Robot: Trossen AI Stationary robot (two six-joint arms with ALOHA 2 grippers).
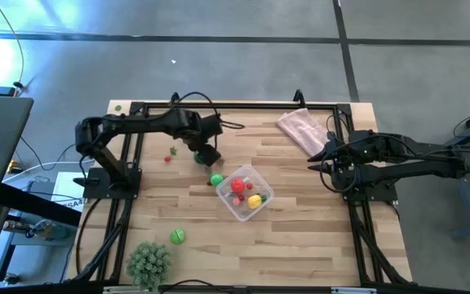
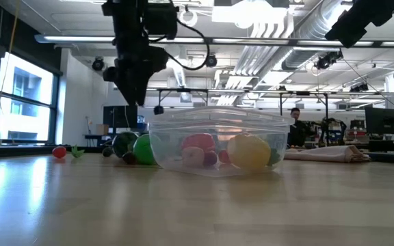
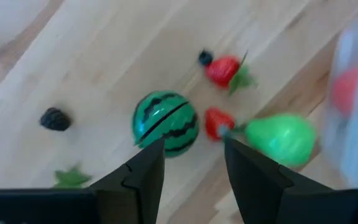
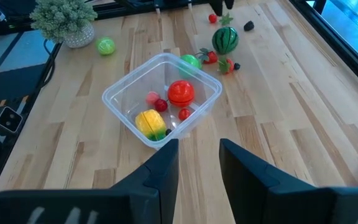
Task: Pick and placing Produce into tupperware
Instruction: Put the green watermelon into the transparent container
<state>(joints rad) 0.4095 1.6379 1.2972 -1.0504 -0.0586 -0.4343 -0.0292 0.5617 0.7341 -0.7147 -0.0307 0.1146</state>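
Wooden table (image 1: 300, 237) fills the high view, black frame rails along its edges. Left arm reaches in from 9 o'clock, elbow bent, forearm running toward centre, wrist pitched down. Left gripper (image 1: 206, 155) hangs above the table just at 10 o'clock of the tupperware (image 1: 245, 193), fingers (image 3: 145, 171) parted with nothing between them, closing. Directly below its tips: striped toy watermelon (image 3: 165, 122), and beside it a green pear (image 3: 281, 138), two small strawberries (image 3: 224, 70), a dark berry (image 3: 55, 118).

Right arm lies folded at 3 o'clock, forearm pointing to centre, waiting. Right gripper (image 1: 315, 163) is well apart from the container, fingers (image 4: 160, 165) slightly apart, holding nothing, aimed at the tupperware.

Tupperware sits near table centre, clear, lidless, turned diagonal. Inside: red tomato (image 4: 181, 92), yellow fruit (image 4: 149, 121), a few small red pieces.

Spiky pale-green plant (image 1: 148, 261) at 7 o'clock corner. Pink cloth (image 1: 302, 129) at 1 o'clock, near the right gripper. Green ball (image 1: 177, 237) alone at 7 o'clock of the container, near the plant. Small red piece (image 1: 172, 152) at 10 o'clock, next to the left gripper.
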